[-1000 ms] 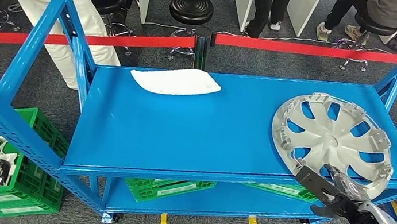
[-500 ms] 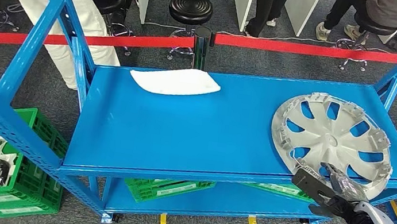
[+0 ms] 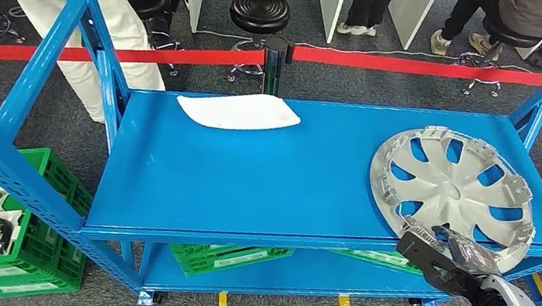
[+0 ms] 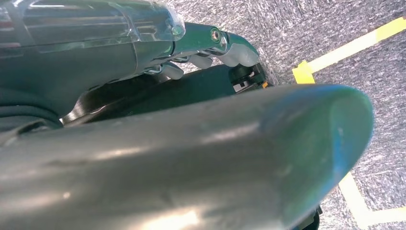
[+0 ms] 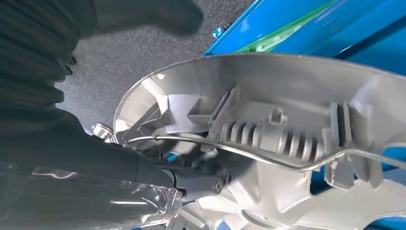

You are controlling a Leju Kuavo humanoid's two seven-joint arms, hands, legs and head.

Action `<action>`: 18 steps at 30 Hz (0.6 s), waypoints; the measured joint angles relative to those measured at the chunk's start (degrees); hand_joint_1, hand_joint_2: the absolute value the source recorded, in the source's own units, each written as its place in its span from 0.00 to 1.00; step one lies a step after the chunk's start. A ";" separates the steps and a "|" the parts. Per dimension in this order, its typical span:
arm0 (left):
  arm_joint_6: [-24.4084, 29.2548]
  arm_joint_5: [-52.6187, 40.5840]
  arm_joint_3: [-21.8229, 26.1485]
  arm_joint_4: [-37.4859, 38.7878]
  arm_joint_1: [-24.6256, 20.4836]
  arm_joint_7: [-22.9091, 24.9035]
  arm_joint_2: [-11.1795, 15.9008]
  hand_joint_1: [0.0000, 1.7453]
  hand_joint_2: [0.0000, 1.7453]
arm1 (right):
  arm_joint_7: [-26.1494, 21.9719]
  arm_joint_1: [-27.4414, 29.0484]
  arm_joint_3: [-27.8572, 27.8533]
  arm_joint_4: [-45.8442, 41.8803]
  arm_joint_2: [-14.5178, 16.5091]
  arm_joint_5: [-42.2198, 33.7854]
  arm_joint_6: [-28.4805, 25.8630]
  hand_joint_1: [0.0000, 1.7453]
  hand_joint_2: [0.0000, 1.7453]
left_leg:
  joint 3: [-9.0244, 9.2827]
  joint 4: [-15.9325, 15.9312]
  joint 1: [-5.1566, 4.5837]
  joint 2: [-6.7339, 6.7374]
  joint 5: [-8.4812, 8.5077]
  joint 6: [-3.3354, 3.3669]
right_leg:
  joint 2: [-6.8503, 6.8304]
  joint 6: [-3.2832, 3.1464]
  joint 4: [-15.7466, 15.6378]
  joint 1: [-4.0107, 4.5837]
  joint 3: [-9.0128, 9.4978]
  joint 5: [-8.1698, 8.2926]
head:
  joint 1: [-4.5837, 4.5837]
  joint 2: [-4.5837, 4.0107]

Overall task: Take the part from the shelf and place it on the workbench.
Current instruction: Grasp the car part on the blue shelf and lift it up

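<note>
A silver hubcap (image 3: 452, 193) lies face down at the right end of the blue shelf (image 3: 247, 189), its near rim over the front edge. My right hand (image 3: 459, 265) grips that near rim, with dark fingers over the top and the thumb below. In the right wrist view the fingers (image 5: 158, 172) reach into the ribbed inside of the hubcap (image 5: 287, 120) beside its wire ring. A flat white part (image 3: 239, 110) rests at the shelf's back left. My left hand (image 4: 191, 143) hangs over the grey floor, fingers stretched out and holding nothing.
Blue uprights (image 3: 100, 43) frame the shelf on both sides. Green crates sit on the floor at left (image 3: 2, 244) and on the lower shelf (image 3: 230, 257). A red barrier tape (image 3: 186, 55), a black stool (image 3: 261, 11) and several standing people are behind.
My right hand has slid slightly down and toward me along the hubcap's near rim. The hubcap has stayed in place.
</note>
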 joint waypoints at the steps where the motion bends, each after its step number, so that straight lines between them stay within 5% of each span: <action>1: 0.01 0.01 0.00 0.00 0.00 -0.01 0.00 0.00 0.00 | -0.05 -0.08 0.01 0.09 0.03 0.03 -0.03 1.00 1.00 | 0.00 0.00 0.00 0.01 0.00 0.00 | 0.00 0.00 0.00 0.00 0.00 0.00 | 0.00 0.00; 18: 1.10 0.73 0.04 0.00 0.02 -0.53 0.02 0.00 0.00 | -0.89 -0.67 0.42 0.79 0.45 -0.09 -1.01 1.00 1.00 | -0.01 0.00 -0.01 0.03 0.00 0.00 | 0.02 0.00 0.00 0.00 0.00 0.00 | -0.02 0.00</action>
